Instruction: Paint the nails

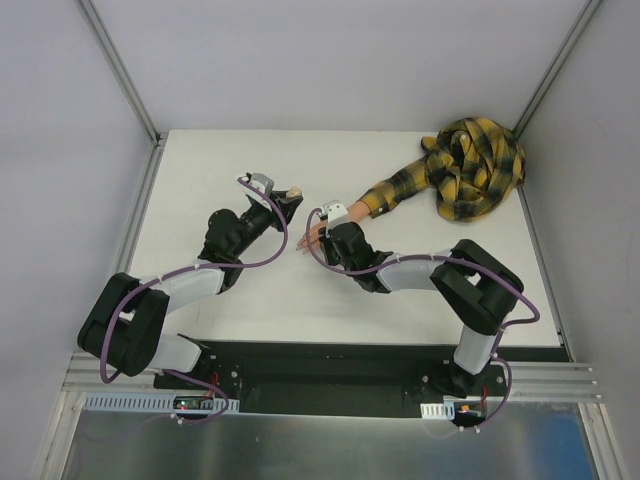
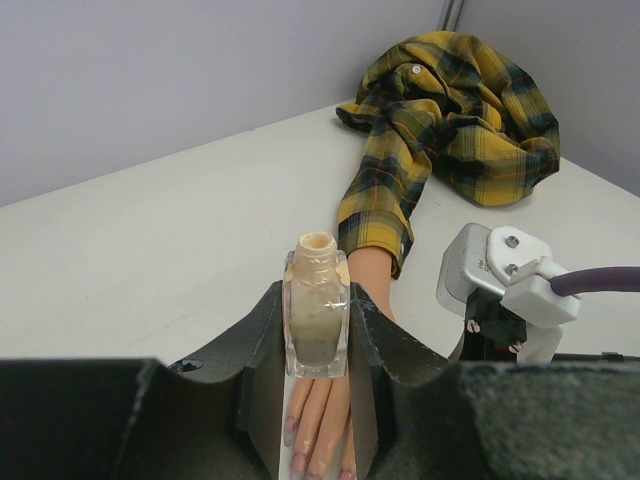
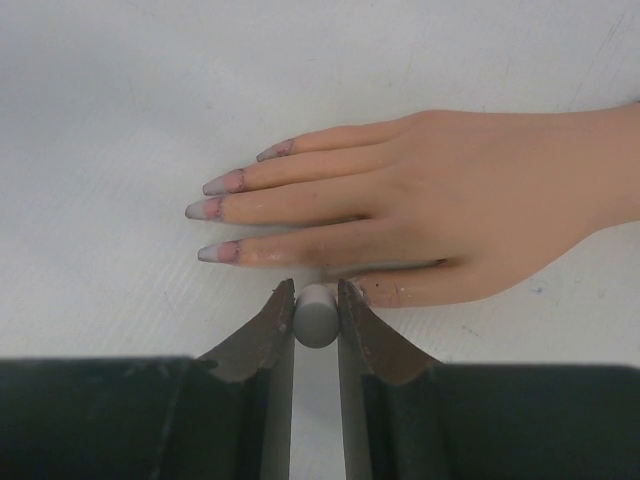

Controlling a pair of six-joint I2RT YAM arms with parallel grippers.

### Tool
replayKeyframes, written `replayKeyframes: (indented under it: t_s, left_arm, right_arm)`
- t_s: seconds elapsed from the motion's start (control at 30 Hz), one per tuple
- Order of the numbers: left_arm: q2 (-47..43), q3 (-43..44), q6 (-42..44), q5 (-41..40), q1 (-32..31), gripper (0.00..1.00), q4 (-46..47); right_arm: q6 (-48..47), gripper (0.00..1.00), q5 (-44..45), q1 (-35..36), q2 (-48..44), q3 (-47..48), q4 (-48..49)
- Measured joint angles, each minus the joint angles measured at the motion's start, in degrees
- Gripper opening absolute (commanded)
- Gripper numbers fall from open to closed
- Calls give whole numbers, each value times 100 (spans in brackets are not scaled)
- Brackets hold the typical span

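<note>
Right wrist view, nearest first: right claw (image 3: 316, 292) pinched narrow on one small grey cap (image 3: 317, 322), round end toward the lens, judged to be the polish brush's handle, bristles hidden beyond it. Just past the claw tips, one peach mannequin hand (image 3: 450, 215), palm down on the white table (image 3: 120, 90), thumb (image 3: 410, 288) right beside one claw finger, fingers stretched toward the left of the picture, nails (image 3: 207, 209) facing up and open to a brush. Four nails in sight, pale lilac-pink with darker smears near their bases; thumbnail not visible. Claw held low and close, probably to bring the brush onto a nail. Left wrist view, nearest first: left claw (image 2: 317, 300) clamped on one small beige bottle (image 2: 316, 335), upright, neck open and uncapped, likely kept level against spilling and steady for dipping. Beneath and beyond the bottle, the same hand, then one yellow-black plaid sleeve (image 2: 385, 195) running back to one bundled shirt (image 2: 470, 120) at the far corner. Seen from above: two claws, both occupied, left one near the fingertips but apart from them, right one over the hand. Painting judged barely under way, no nail evenly coated yet.
</note>
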Motion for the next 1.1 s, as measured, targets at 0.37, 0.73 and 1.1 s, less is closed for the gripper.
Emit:
replayKeyframes:
  t_s: [0.37, 0.73, 1.1]
  left_arm:
    - [0, 0, 0, 0, 0, 0, 2]
    - [0, 0, 2, 0, 0, 0, 2]
    - [0, 0, 2, 2, 0, 0, 0]
  right_arm:
    - [24, 0, 192, -39, 0, -2, 4]
    - [63, 0, 415, -87, -70, -96, 28]
    - [63, 0, 334, -105, -107, -153, 70]
